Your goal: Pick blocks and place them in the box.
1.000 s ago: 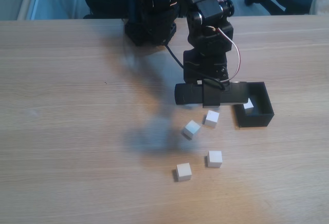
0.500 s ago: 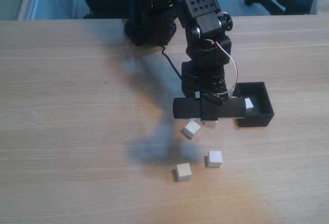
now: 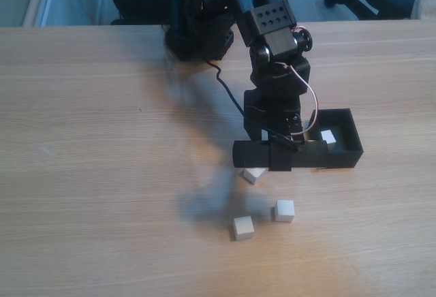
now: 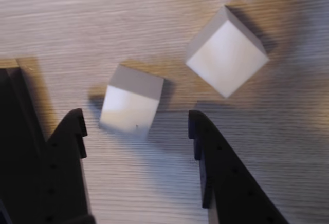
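In the wrist view the jaws (image 4: 136,131) stand wide apart with nothing between the 2 black fingers, low over the wooden worktop (image 4: 154,23). Just ahead of the fingertips sits 1 white block (image 4: 131,105), nearer the left finger in that view and not touched by either finger. A 2nd white block (image 4: 226,51) lies beyond the right fingertip, turned at an angle to the first and clear of it.

In the fixed view the arm (image 3: 272,58) reaches down toward the worktop (image 3: 102,174), and its black crosswise body hides the jaws themselves. A white block (image 3: 254,173) peeks out from under that body on its near side. 2 more blocks rest well in front of the jaws on open wood: one (image 3: 284,210) toward the right of this view and one (image 3: 243,227) a little nearer the camera, apart from each other.

The black box (image 3: 344,155) stands just beside the arm's wrist, on its right in the fixed view, open side up. Inside it, toward the left side, lies 1 white block (image 3: 328,136).
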